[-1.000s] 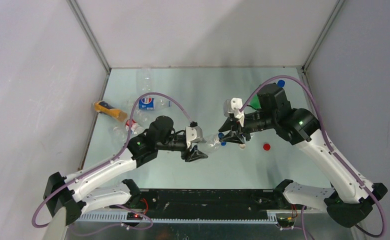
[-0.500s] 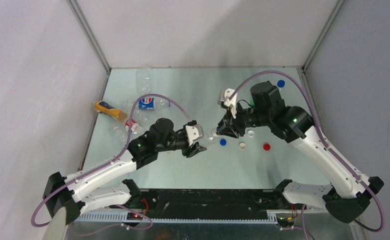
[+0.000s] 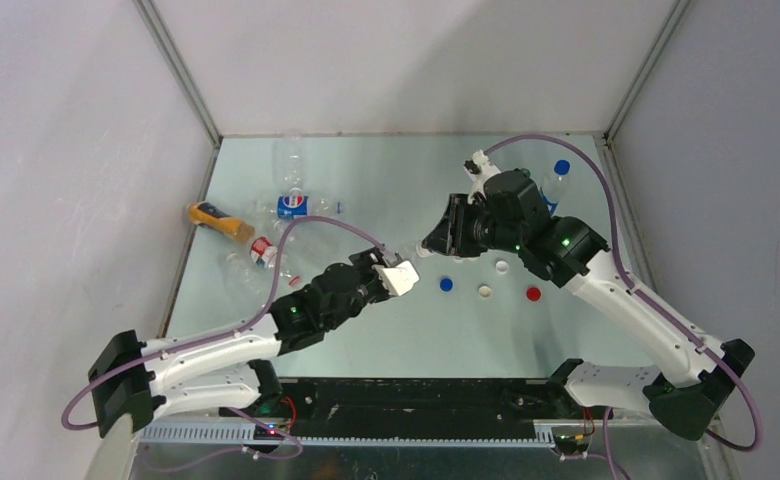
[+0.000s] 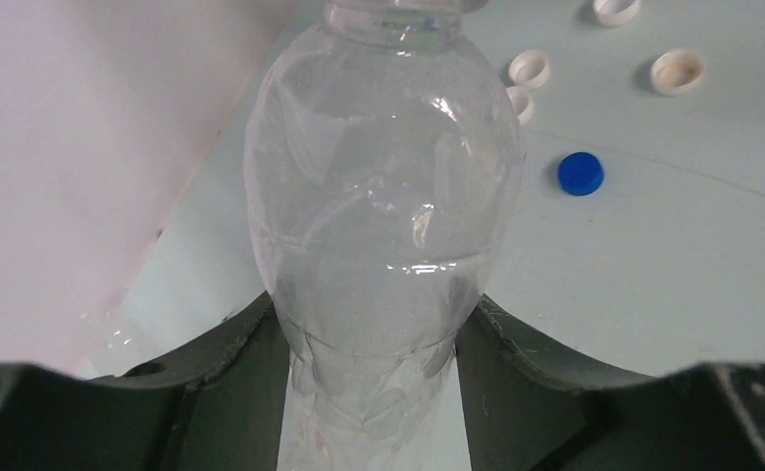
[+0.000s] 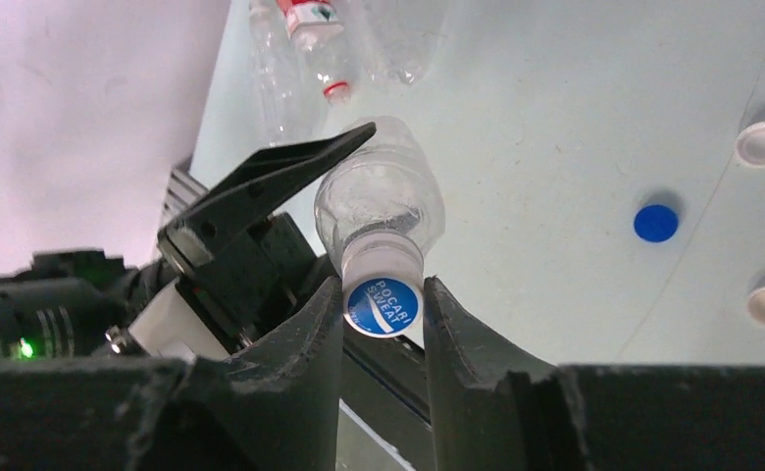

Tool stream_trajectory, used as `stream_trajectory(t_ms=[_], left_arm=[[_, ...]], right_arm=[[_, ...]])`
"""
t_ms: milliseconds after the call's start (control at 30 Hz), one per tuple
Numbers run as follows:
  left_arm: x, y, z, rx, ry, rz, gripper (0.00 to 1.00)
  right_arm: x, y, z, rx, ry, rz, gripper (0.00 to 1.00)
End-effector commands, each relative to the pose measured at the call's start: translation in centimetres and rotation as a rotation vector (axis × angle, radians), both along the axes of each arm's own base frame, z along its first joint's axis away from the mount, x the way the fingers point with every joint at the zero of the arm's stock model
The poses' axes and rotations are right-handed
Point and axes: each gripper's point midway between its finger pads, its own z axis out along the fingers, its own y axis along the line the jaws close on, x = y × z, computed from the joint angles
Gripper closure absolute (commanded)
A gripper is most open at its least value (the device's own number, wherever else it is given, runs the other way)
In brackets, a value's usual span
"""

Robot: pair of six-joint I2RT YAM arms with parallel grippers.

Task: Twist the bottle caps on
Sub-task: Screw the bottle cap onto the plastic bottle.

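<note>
Right gripper (image 5: 379,294) around cap (image 5: 382,306) on clear bottle (image 5: 379,201)

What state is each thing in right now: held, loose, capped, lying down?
Held bottle, clamped in left jaws, cap on its neck.
Cap, on that neck, pinched by right jaws.
Left jaws, shut on the bottle.
Right jaws, shut on the cap.
Loose caps, lying on the table, on no bottle.
Orange bottle, lying on its side.

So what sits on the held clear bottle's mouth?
A white cap with a blue top, pinched by the right gripper; under it, the mouth of the bottle is hidden.
</note>
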Motion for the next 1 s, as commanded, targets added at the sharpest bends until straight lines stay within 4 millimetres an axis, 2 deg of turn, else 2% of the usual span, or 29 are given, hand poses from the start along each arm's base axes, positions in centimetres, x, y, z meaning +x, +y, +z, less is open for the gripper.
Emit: stream_trajectory(t_ms=[0,33,67,100,167,200,233,267,300,333,367,400,433,467,500,533,600,667,767,967], left_arm=[[1.5,0.0,5.8,-0.185,-0.113,0.095,1.00],[1.5,0.1,5.1,-0.164,-0.092,0.096,1.00],[1.5,0.2,4.5,-0.160,-0.067,0.095,1.00],[1.4,0.4,3.5,-0.127,-0.036,0.091,1.00],[0.7,0.5,2.1,-0.099,0.027,0.039,1.00],[0.7,0.8,1.8,-0.095,0.050,0.031,1.00],[-0.1,0.5,1.2,-0.074,0.089,-0.023,1.00],[0.0,0.9,1.0,-0.067,0.108,-0.031,1.00],[-1.1,0.7,0.4,-0.038,0.156,-0.090,1.00],[-1.2,1.0,0.2,-0.022,0.175,-0.115,1.00],[-2.5,0.6,0.2,-0.007,0.213,-0.199,1.00],[-3.0,1.1,-0.4,0.017,0.252,-0.217,1.00],[-4.0,0.4,0.4,0.009,0.263,-0.304,1.00],[-4.6,0.8,-0.1,0.034,0.299,-0.328,1.00],[-5.2,0.4,0.6,0.035,0.297,-0.388,1.00],[-5.9,0.8,0.1,0.062,0.330,-0.409,1.00],[-6.8,0.5,1.1,0.078,0.341,-0.478,1.00],[-7.7,0.3,1.3,0.101,0.366,-0.534,1.00],[-8.6,0.0,1.0,0.132,0.402,-0.604,1.00],[-8.9,-0.2,1.1,0.162,0.414,-0.641,1.00]], right_arm=[[0.0,0.8,0.3,0.096,0.062,-0.102,0.60],[0.2,0.6,0.7,0.086,0.013,-0.082,0.44],[0.2,0.3,1.9,0.103,-0.041,-0.070,0.37],[0.4,0.0,2.5,0.090,-0.109,-0.042,0.23],[0.2,-0.9,3.8,0.071,-0.225,0.023,0.08],[-0.5,-1.0,4.6,0.078,-0.265,0.076,0.04],[-0.4,-1.6,4.7,0.035,-0.341,0.127,0.02],[-1.4,-1.8,5.3,0.045,-0.379,0.193,0.01],[-1.6,-2.4,5.3,-0.004,-0.456,0.261,0.01],[-2.7,-2.5,5.8,0.000,-0.508,0.335,0.01],[-2.8,-3.1,5.5,-0.059,-0.591,0.401,0.01],[-3.4,-3.4,5.8,-0.092,-0.681,0.473,0.01],[-3.9,-3.7,5.3,-0.123,-0.706,0.521,0.01],[-4.4,-4.0,5.5,-0.157,-0.791,0.588,0.01],[-4.8,-4.3,5.1,-0.183,-0.812,0.627,0.01],[-5.0,-4.5,5.2,-0.218,-0.885,0.675,0.01],[-5.9,-4.5,5.0,-0.254,-0.965,0.758,0.01],[-7.1,-4.2,4.7,-0.276,-1.040,0.861,0.01],[-8.2,-3.8,4.2,-0.306,-1.112,0.961,0.04],[-9.2,-2.9,3.7,-0.330,-1.173,1.063,0.18]])
